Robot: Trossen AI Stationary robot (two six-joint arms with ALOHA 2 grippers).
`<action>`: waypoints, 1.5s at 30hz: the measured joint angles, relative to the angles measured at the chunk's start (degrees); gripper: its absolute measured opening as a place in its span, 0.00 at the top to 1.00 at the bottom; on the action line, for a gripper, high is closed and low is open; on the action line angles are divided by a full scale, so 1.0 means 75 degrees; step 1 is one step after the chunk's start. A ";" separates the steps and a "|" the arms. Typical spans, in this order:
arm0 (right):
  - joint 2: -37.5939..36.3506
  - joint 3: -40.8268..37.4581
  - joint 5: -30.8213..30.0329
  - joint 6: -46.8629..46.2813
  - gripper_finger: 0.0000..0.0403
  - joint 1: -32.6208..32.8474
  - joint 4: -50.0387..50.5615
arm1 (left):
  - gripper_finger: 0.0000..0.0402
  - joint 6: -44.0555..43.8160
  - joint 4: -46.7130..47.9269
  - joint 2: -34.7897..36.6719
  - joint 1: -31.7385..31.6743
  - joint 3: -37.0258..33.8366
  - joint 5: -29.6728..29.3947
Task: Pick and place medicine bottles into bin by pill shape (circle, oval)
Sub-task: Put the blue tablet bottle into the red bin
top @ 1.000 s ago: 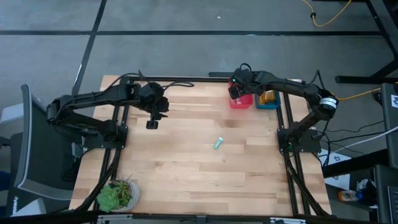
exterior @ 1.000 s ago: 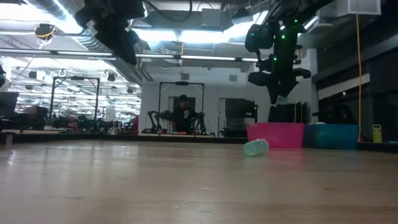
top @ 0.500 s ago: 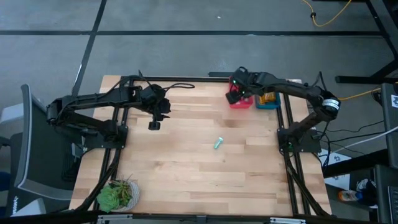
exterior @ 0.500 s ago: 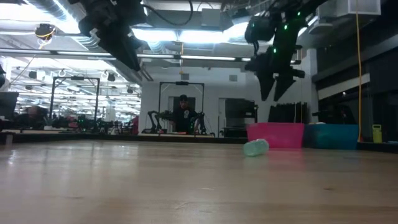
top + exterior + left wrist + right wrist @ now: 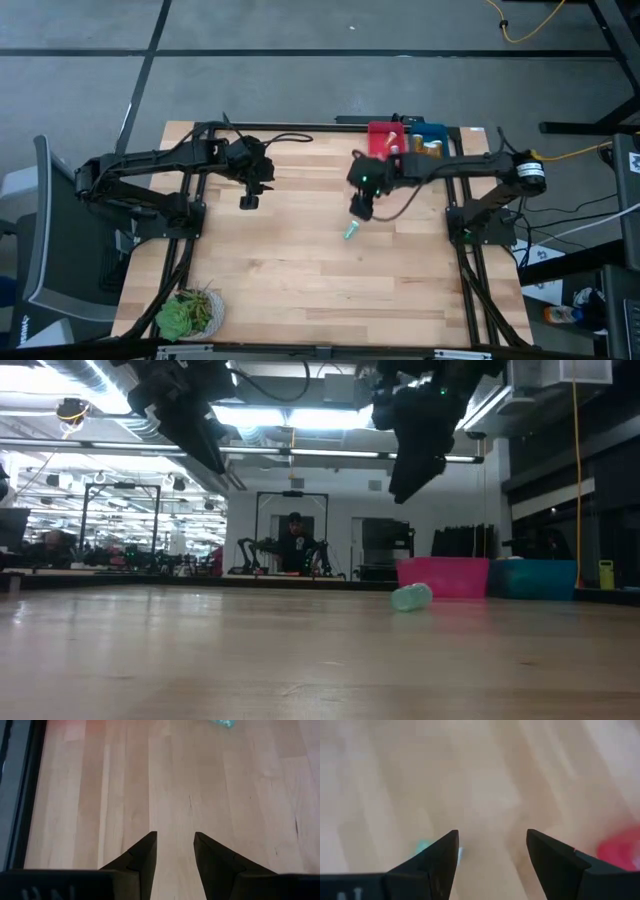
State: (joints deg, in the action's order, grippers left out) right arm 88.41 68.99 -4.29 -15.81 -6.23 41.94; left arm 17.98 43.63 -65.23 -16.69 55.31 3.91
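Item: teal medicine bottle [image 5: 350, 231], lying on its side on the bare wood of the table [image 5: 300, 290], a little right of centre and well apart from both bins. In the low view it [image 5: 411, 597] is resting on the tabletop in front of the bins, nothing touching it. It is the only bottle showing on the open table.

Item: right gripper [image 5: 360, 208], hanging in the air just above and beside the bottle, fingers spread wide with nothing between them; its own wrist view [image 5: 490, 851] is showing a blurred teal patch beside one finger, probably that same bottle.

Step in hand, as a judgement: the right arm is making its approach for the pick. The next move is calling for a descent that puts the bottle between the two fingers, across its narrow width, before closing; a lying cylinder may roll if nudged by one finger first.

Item: left gripper [image 5: 246, 201], waiting above the table's left half, fingers parted and holding nothing [image 5: 175, 851].

Item: red bin [image 5: 381, 134] and blue bin [image 5: 434, 132], side by side at the far right edge. Each is holding some small bottles, orange ones among them; counts and pill shapes are too small to tell.
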 joint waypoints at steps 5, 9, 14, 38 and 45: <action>0.0455 0.0000 0.0499 0.0947 0.42 0.0523 -0.0159 | 0.69 -0.0003 0.0002 0.0000 0.0000 0.0000 0.0002; 0.1114 0.0000 0.0875 0.1754 0.42 0.0788 -0.0155 | 0.69 -0.0003 0.0002 0.0000 0.0000 0.0000 0.0002; 0.1874 0.0000 0.0987 0.2292 0.42 0.1030 -0.0156 | 0.69 -0.0003 0.0002 0.0000 0.0000 0.0000 0.0002; 0.2898 0.0007 0.0394 0.2354 0.65 0.1230 -0.0216 | 0.69 -0.0198 -0.0086 0.0000 0.0000 0.0000 0.0002; 0.2005 0.0032 0.0083 0.2345 0.77 0.0814 0.0553 | 0.69 -0.0201 -0.0091 0.0000 0.0000 0.0000 0.0001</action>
State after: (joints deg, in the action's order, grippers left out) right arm 103.45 69.23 -3.67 1.78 -0.13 46.09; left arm 16.47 42.94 -65.23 -16.69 55.31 3.92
